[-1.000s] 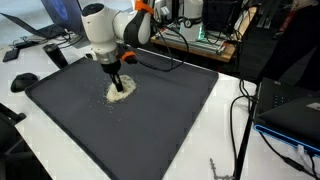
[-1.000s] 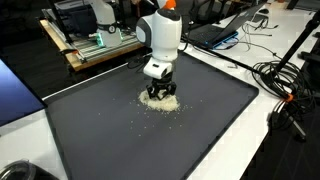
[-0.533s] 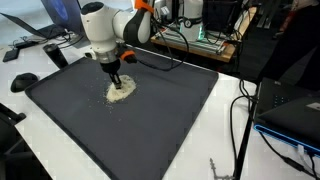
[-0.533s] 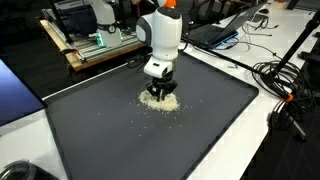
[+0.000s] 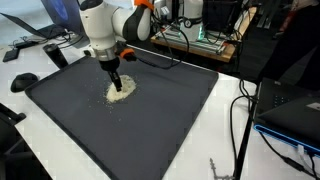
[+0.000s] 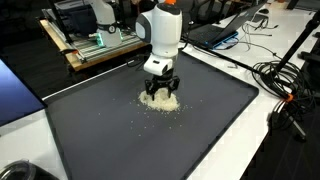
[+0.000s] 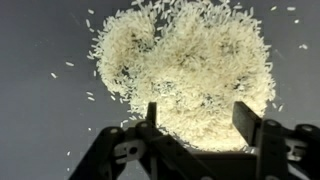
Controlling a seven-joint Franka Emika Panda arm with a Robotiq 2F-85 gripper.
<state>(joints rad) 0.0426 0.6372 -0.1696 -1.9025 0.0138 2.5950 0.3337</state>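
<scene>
Resolving rice grains (image 7: 185, 75): wrist view alone

The gripper (image 6: 161, 92) hangs with jaws spread just over a rice pile (image 6: 159, 103) on the dark mat (image 6: 205, 135).

A big dark gray mat (image 5: 150, 125) lay flat on a white table (image 5: 215, 130). A small pile of white rice (image 5: 120, 91) sat on the mat, toward its far side. A few loose grains (image 7: 88, 96) lay on the mat around the pile.
</scene>
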